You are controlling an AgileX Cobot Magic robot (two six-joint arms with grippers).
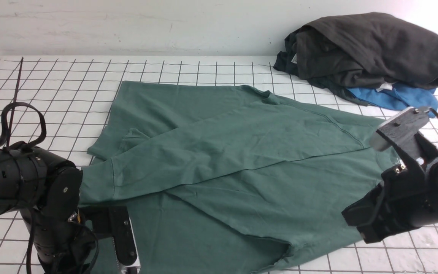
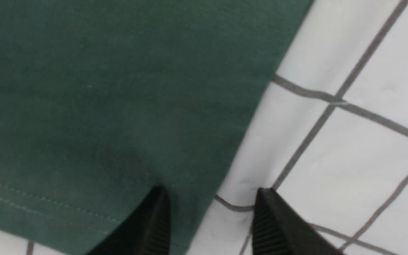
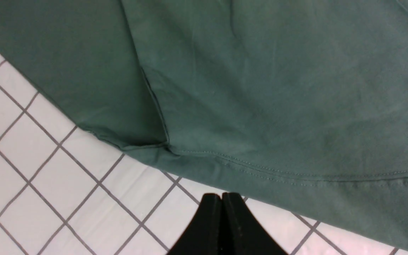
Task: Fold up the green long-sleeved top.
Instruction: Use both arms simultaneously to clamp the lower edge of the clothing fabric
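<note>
**Green top spread flat: left jaws open at its edge, right jaws shut**

The green long-sleeved top (image 1: 222, 160) lies across the middle of the table (image 1: 70, 76) with its sleeves laid slantwise over its body. It reaches from near the far edge down to the near edge, where the front view cuts it off. Its near left part slips behind the left arm (image 1: 32, 182), so that corner cannot be followed.

In the wrist view the left jaws stand well apart and low. One finger (image 2: 151, 223) is over the green cloth beside a stitched hem, and the other is over bare grid, with the cloth's edge running between them. They grip nothing. I cannot tell whether they touch the cloth.

The right arm (image 1: 413, 190) hangs by the right edge. Its jaws are pressed together with nothing between them, above bare table just beside the hem.

At the far right corner a heap of dark garments (image 1: 367, 49) buries most of a blue garment (image 1: 394, 97). It lies near the top, though I cannot tell whether they touch.

Bare grid shows along the far edge, down the left edge and at the near right corner.
</note>
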